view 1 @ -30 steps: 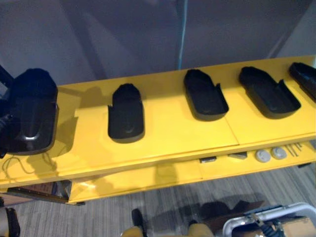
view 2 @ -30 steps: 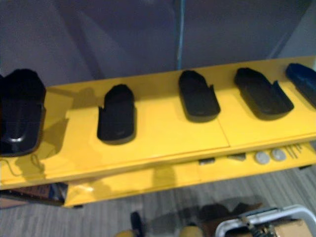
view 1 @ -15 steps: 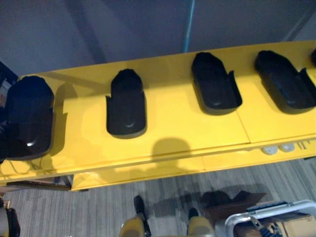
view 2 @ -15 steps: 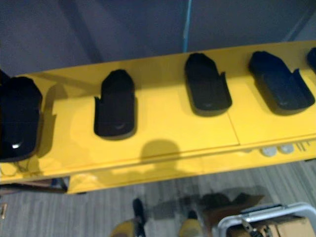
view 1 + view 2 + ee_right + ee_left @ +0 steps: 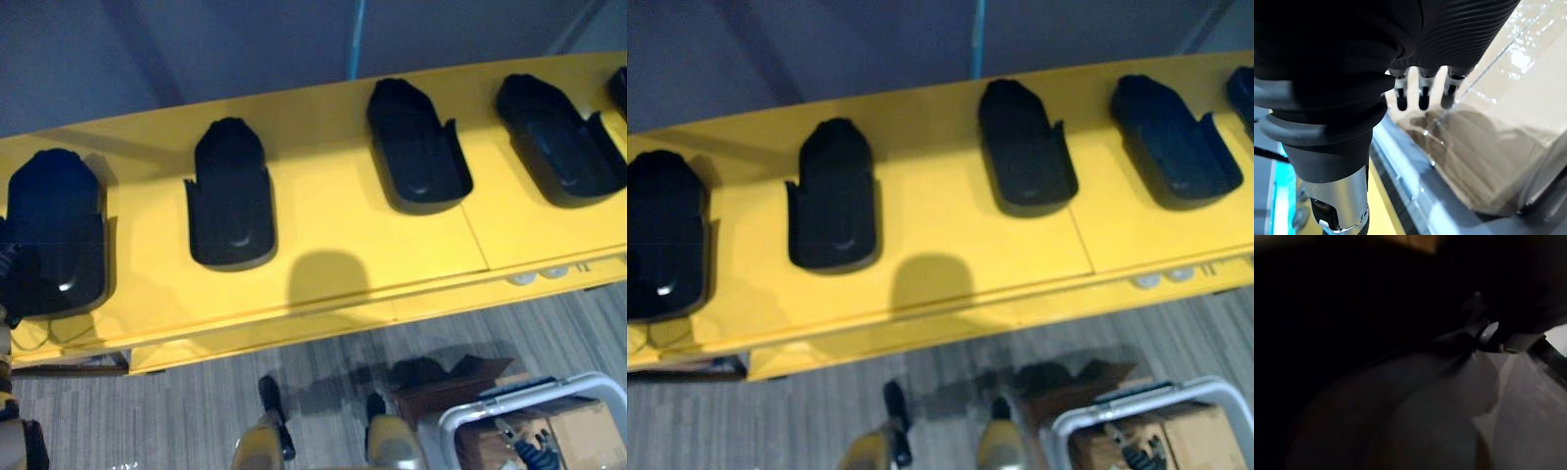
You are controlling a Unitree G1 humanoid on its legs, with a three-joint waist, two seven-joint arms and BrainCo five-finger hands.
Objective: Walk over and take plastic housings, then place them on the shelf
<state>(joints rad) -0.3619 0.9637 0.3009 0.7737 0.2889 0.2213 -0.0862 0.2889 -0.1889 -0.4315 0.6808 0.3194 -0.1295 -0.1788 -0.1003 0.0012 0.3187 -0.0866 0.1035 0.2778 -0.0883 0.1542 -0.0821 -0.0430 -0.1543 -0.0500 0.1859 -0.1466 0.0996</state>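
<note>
Eye views: black moulded plastic housings (image 5: 230, 196) in a row along smooth yellow shelf (image 5: 333, 225), shell-shaped, rounded at one end; leftmost housing (image 5: 54, 235) glossy, at shelf's left end, left hand (image 5: 6, 266) at its outer edge. Left wrist view: dark, grip cannot be told. Right wrist view: right hand (image 5: 1423, 93), fingers hanging straight and loose, holding nothing, above film-covered cardboard box (image 5: 1508, 147).
</note>
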